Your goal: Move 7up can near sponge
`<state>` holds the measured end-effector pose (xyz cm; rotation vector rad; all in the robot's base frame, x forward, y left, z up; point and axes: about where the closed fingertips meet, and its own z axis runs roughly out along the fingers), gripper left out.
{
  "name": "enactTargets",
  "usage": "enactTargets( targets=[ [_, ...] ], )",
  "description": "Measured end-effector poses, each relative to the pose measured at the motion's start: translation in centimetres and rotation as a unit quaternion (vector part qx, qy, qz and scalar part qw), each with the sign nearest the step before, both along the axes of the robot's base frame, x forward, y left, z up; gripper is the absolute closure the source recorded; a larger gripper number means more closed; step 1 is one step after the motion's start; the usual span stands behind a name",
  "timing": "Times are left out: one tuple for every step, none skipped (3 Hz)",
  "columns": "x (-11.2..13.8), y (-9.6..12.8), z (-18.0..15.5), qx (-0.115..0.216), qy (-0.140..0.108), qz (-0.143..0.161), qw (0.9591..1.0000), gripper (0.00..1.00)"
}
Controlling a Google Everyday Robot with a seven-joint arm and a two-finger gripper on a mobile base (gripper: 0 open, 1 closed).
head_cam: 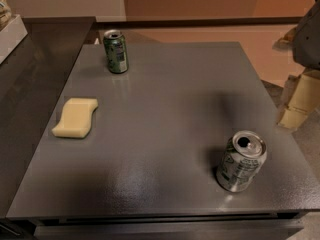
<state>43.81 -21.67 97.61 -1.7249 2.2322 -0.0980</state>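
Observation:
The 7up can [241, 161], silver with pale green and white print and an opened shiny top, stands upright near the front right of the grey table [170, 99]. The pale yellow wavy-edged sponge [75, 117] lies flat near the table's left edge, far from the can. My gripper [299, 101] is at the right edge of the view, beyond the table's right side, above and to the right of the 7up can and not touching it.
A darker green can [116, 51] stands upright at the table's back left. A dark counter [35, 59] adjoins the table on the left, with a white object [9, 34] on it. The table's front edge is close to the 7up can.

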Motion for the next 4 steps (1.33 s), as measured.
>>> enactTargets(
  targets=[
    [0.0,0.0,0.0,0.0,0.0,0.0,1.0,0.0],
    [0.4,-0.1,0.5,0.003,0.009,0.006,0.9999,0.0],
    [0.0,-0.5,1.0,0.017,0.02,0.012,0.9996,0.0],
    [-1.5,-0.7,0.8,0.042,0.028,0.022,0.9985,0.0]
  ],
)
